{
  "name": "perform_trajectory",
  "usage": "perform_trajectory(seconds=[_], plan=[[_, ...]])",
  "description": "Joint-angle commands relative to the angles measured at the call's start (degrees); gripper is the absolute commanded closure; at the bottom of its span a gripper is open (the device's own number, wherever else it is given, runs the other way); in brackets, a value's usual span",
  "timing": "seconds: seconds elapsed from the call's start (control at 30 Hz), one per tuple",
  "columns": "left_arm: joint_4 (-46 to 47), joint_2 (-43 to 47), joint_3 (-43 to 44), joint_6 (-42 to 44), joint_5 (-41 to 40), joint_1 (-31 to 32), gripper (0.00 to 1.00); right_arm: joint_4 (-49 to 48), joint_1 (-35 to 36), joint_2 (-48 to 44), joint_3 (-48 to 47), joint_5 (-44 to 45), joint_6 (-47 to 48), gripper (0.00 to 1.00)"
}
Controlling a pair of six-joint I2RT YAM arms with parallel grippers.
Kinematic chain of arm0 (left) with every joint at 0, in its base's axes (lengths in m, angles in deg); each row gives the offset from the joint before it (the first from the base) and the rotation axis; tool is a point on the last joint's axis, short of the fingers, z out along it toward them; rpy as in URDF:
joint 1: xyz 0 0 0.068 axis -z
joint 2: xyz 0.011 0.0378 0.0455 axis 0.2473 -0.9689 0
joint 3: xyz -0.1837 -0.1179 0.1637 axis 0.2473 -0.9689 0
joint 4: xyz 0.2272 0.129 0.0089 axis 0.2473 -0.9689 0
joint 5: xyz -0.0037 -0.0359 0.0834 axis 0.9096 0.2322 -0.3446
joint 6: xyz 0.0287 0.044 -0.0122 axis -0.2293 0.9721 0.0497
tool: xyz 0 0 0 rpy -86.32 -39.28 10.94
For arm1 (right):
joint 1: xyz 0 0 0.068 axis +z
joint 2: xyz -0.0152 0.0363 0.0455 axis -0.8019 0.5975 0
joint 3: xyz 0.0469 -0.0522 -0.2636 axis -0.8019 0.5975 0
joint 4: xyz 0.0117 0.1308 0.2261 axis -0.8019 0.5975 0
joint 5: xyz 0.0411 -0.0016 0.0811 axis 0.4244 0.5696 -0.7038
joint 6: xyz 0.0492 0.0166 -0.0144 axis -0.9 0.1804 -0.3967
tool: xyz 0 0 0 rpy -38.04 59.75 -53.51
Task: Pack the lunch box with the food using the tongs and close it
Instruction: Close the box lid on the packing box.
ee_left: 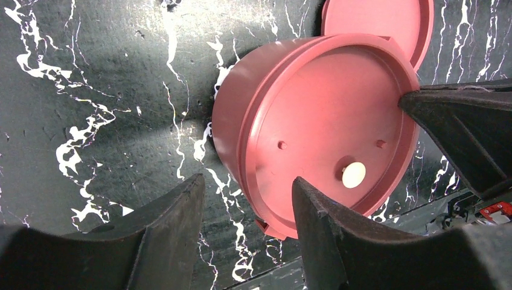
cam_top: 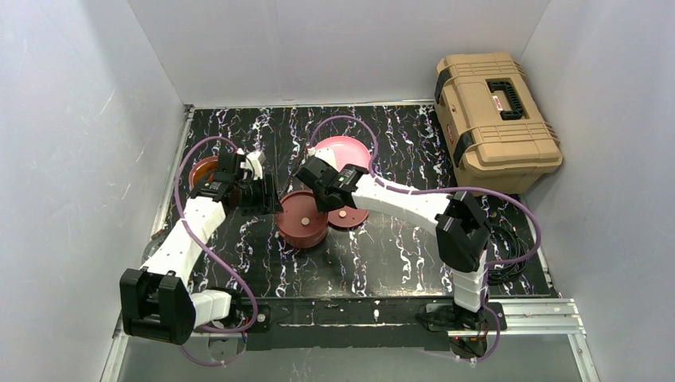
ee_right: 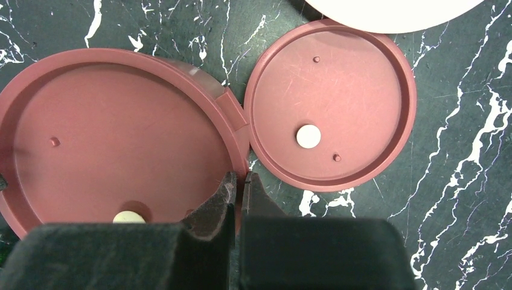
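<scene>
Maroon round lidded bowl is set on black marbled surface. Left pincer is held parted beside it; right pincer is closed at its rim.

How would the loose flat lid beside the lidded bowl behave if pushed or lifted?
The loose lid looks like thin moulded plastic: probably stiff and light. Flat on the table, it should slide, not roll; its low rim may resist pinching.
</scene>
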Motion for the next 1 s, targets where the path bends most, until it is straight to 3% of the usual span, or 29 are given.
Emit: perform_trajectory(seconds=[0.0,0.2,0.53,0.97], plan=[[-1.76,-0.39,1.88,0.24,1.18,0.09,0.48,1.30,0.28,1.05,-2.35,1.13,-0.38,0.95],[-3.18,-2.53,2.49,0.89,0.79,0.09,0.49,1.26,0.28,1.35,-2.17,0.06,-0.01,0.92],[-4.86,-6.61,3.16,1.28,0.34,0.06,0.65,0.74,0.28,0.92,-0.53,-0.50,0.40,0.85],[-8.08,-11.54,4.06,2.34,-6.38,0.09,0.70,-3.96,0.28,-0.70,9.13,-4.92,0.78,0.80]])
